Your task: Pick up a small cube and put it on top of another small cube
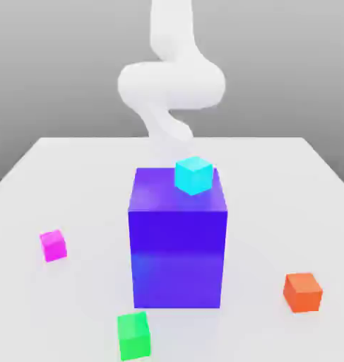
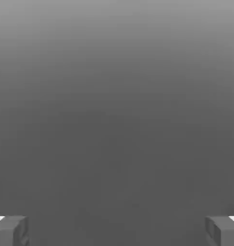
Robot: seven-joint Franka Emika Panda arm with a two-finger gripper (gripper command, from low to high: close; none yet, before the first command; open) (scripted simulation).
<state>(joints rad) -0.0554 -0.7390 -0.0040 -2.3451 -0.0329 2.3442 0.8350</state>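
Note:
The small magenta cube (image 1: pixel 54 245) sits on the white table at the exterior view's left, apart from everything else. The white arm (image 1: pixel 171 85) curls above and behind the big blue-purple block (image 1: pixel 177 240), far from the magenta cube. In the hand view my gripper (image 2: pixel 117 231) is open, its two grey fingers (image 2: pixel 11 231) spread wide with nothing between them, facing plain grey background.
A cyan cube (image 1: pixel 194 174) rests on the big block's top, near its far right corner. A green cube (image 1: pixel 134 336) lies in front of the block and an orange cube (image 1: pixel 303 292) at the exterior view's right. The table (image 1: pixel 75 177) stretches around them.

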